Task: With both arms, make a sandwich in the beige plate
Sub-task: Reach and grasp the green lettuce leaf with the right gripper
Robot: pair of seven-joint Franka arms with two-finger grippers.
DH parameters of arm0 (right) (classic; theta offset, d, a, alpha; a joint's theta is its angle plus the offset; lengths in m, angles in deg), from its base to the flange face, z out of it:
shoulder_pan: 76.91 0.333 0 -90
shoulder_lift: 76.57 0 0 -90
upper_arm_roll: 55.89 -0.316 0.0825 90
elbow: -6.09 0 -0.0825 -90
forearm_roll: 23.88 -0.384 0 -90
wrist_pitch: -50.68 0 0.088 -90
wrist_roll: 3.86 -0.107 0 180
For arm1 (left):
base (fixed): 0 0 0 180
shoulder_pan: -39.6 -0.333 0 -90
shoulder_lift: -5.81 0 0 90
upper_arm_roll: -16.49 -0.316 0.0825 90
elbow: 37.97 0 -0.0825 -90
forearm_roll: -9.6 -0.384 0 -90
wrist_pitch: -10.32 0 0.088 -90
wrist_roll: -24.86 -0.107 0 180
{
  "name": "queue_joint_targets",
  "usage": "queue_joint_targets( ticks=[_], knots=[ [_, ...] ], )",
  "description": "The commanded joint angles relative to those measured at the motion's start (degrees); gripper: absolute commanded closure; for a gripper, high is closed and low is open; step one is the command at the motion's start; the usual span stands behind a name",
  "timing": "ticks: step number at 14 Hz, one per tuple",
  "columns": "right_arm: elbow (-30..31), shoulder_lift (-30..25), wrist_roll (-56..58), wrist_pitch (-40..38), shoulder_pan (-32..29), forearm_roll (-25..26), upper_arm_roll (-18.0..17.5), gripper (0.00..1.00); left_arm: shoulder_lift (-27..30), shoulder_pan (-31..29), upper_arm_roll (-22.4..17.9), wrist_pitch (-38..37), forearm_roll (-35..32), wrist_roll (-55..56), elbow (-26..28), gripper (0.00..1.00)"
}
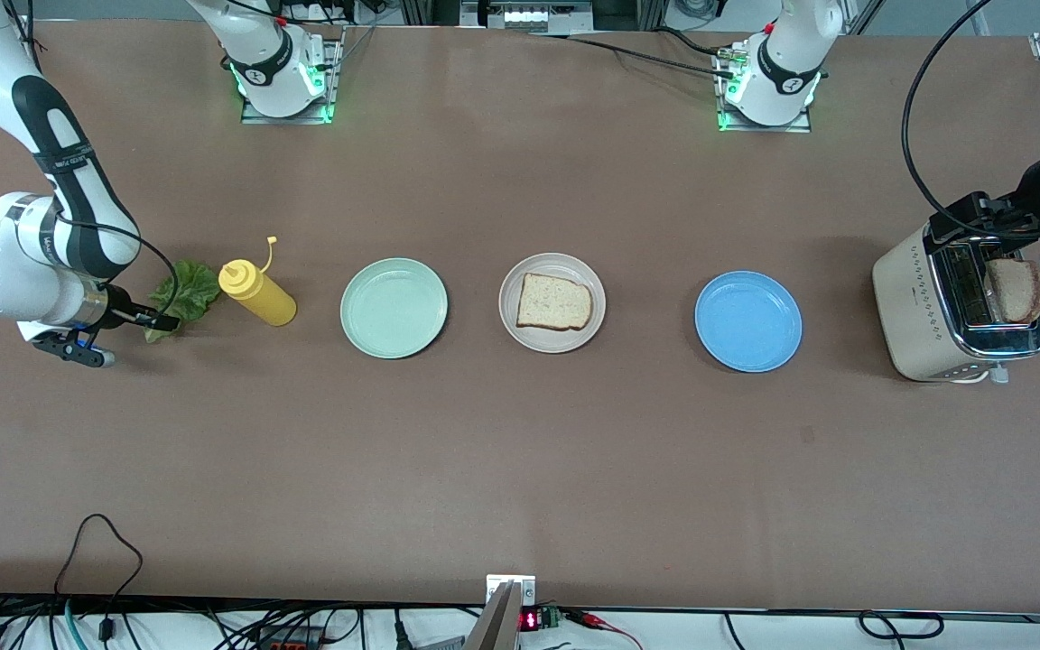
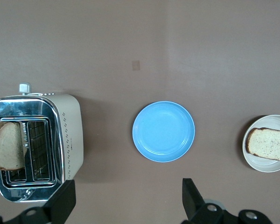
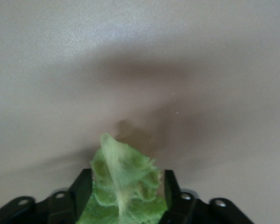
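Observation:
The beige plate (image 1: 511, 316) sits mid-table with one bread slice (image 1: 554, 301) lying on it; the left wrist view also shows this plate (image 2: 270, 167) and slice (image 2: 268, 143). A second slice (image 1: 1016, 291) stands up out of the toaster (image 1: 913, 307) at the left arm's end. My left gripper (image 1: 980, 217) hangs open over the toaster, fingers spread wide (image 2: 128, 196) with nothing between them. At the right arm's end, my right gripper (image 1: 141, 340) is low at the table, and its fingers (image 3: 82, 186) are closing on both sides of the bunched green lettuce leaf (image 3: 123, 177), which rests on the table (image 1: 188, 287).
A yellow squeeze bottle (image 1: 256, 292) stands upright right beside the lettuce, toward the plates. A mint-green plate (image 1: 394, 308) and a blue plate (image 1: 747, 320) flank the beige one. Cables run along the table edge nearest the front camera.

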Motion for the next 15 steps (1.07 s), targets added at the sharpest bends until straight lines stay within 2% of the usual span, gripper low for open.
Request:
queue_joint_targets(
  ticks=[1,2,3,10,15],
  knots=[
    [-0.76,0.30,0.21,-0.07,-0.30,2.27,-0.45,0.75,0.79,-0.16,0.41,-0.04,-0.69,0.12,0.09,0.00],
    [-0.76,0.30,0.29,-0.25,-0.30,2.27,-0.54,0.90,0.79,-0.16,0.41,0.04,-0.60,0.12,0.09,0.00],
    [-0.76,0.21,0.64,-0.25,-0.21,2.27,-0.71,1.00,0.79,-0.16,0.41,-0.04,-0.60,0.12,0.09,0.00],
    [-0.85,-1.36,6.43,-0.68,-0.48,2.27,-0.71,1.00,0.79,-0.16,0.50,0.04,-0.69,0.03,0.00,0.00],
    [-0.85,-9.53,15.84,-10.94,-2.06,1.39,-1.24,1.00,0.79,0.37,0.67,0.04,-0.69,0.03,0.00,0.00]
  ],
)
